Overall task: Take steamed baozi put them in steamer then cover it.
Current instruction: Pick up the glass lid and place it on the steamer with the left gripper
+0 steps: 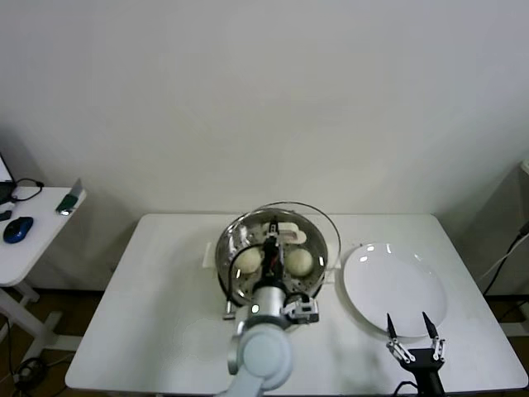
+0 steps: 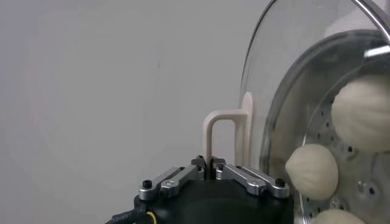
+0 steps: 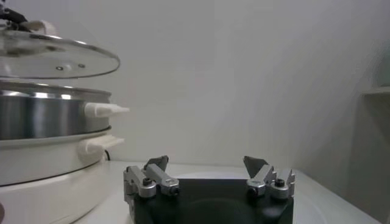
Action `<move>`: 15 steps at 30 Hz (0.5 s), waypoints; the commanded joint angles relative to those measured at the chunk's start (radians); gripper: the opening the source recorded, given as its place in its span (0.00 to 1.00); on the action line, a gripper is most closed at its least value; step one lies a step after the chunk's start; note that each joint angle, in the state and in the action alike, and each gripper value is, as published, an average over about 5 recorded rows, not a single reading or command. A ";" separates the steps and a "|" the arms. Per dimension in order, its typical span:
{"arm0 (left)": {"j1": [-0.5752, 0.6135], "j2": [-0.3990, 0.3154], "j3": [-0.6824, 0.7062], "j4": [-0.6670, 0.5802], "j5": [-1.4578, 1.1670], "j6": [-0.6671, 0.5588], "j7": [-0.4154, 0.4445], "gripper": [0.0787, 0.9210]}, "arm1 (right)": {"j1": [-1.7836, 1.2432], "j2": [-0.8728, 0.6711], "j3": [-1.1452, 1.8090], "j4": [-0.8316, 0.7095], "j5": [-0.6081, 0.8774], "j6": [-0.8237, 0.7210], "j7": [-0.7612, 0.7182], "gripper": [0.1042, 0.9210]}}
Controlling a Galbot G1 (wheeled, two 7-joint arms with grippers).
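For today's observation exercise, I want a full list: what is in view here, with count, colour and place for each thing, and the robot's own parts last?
steamed baozi: two show from the head, three through the glass from the left wrist; cream-white; inside the steamer.
steamer: one, shiny steel on a cream-white pot base; table centre.
cover: one, clear glass with metal rim and cream-white handle; held just above the steamer, not yet seated.
plate: one, white; on the table at the steamer's right.
table: one, white; carries everything.
side desk: one, white; far left, with a blue mouse.
left gripper: shut on the cover's handle, above the steamer.
right gripper: open, at the plate's near edge.
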 commanded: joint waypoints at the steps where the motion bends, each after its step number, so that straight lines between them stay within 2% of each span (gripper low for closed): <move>1: -0.002 -0.040 0.016 0.083 0.078 -0.002 -0.009 0.08 | 0.001 0.002 0.000 -0.002 0.004 0.002 -0.001 0.88; 15: 0.003 -0.009 -0.018 0.082 0.089 -0.002 -0.013 0.08 | -0.006 0.005 0.001 -0.006 0.003 0.008 -0.005 0.88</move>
